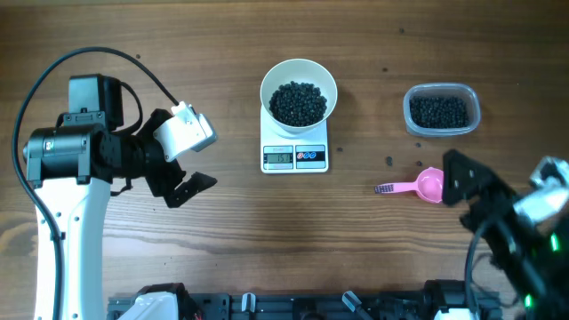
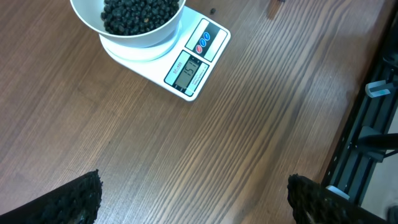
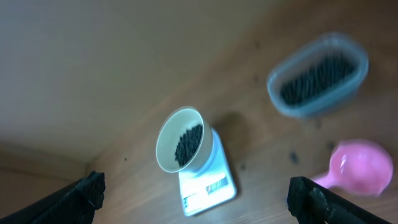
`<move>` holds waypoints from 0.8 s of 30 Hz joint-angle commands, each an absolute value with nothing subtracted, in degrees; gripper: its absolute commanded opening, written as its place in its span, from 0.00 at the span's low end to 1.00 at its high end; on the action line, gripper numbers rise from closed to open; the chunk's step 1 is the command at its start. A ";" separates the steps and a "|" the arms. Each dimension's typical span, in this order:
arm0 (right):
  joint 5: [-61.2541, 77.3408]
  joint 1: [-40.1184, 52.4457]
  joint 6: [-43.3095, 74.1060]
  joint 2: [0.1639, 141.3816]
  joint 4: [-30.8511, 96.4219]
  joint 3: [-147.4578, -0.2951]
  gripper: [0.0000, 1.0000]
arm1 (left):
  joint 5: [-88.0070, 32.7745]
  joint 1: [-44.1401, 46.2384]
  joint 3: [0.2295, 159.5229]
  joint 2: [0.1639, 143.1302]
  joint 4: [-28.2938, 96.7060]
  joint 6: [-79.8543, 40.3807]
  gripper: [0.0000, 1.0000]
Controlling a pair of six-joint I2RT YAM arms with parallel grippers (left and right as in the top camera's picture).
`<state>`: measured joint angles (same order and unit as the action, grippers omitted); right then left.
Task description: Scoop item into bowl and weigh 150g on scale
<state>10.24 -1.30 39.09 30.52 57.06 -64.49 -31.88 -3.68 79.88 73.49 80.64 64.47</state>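
Observation:
The white bowl (image 1: 299, 64) holds a heap of black beads (image 1: 298, 102) and stands on the small white scale (image 1: 295, 157) at the table's middle back. The bowl (image 2: 137, 38), beads (image 2: 138, 12) and scale (image 2: 193, 67) also show at the top of the left wrist view, with the display lit. My left gripper (image 1: 189, 187) hovers open to the left of the scale, nothing between its fingers. My right gripper (image 1: 467, 194) is open at the right, high up and well clear of the pink scoop (image 1: 427, 186), which lies loose on the table. The right wrist view is blurred but shows the bowl (image 3: 166, 143), scale (image 3: 208, 186) and scoop (image 3: 359, 169).
A clear plastic tub (image 1: 442, 110) with more black beads stands at the back right, seen as the tub (image 3: 317, 74) in the right wrist view. A few stray beads (image 1: 388, 161) lie on the wood between scale and scoop. A black rail (image 1: 293, 307) runs along the front edge.

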 commanded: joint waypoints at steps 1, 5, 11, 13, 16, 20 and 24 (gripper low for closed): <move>8.69 -1.08 26.92 23.24 54.30 -59.83 1.00 | -33.12 -3.92 80.90 72.93 80.62 65.58 1.00; 9.19 -1.08 25.28 15.42 50.70 -53.54 1.00 | -33.12 -3.92 80.90 72.93 80.62 65.60 1.00; 11.07 -1.08 21.78 5.43 44.99 -43.03 1.00 | -33.12 -3.92 80.90 72.93 80.62 65.60 1.00; 11.22 -1.08 20.95 2.31 42.76 -39.53 1.00 | -33.12 -3.92 80.90 72.93 80.62 65.58 1.00; 11.20 -1.08 20.95 0.19 41.76 -36.60 1.00 | -33.12 -3.92 80.90 72.93 80.62 65.58 1.00; 12.08 -0.64 17.10 0.21 40.18 -34.57 0.99 | -33.12 -3.92 80.90 72.93 80.62 65.60 1.00; 12.05 -0.43 11.22 0.21 38.04 -33.06 1.00 | -33.12 -3.92 80.90 72.93 80.62 65.60 1.00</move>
<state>10.94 -0.84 17.93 1.23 39.53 -34.41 -31.88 -3.73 79.90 73.49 80.60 64.45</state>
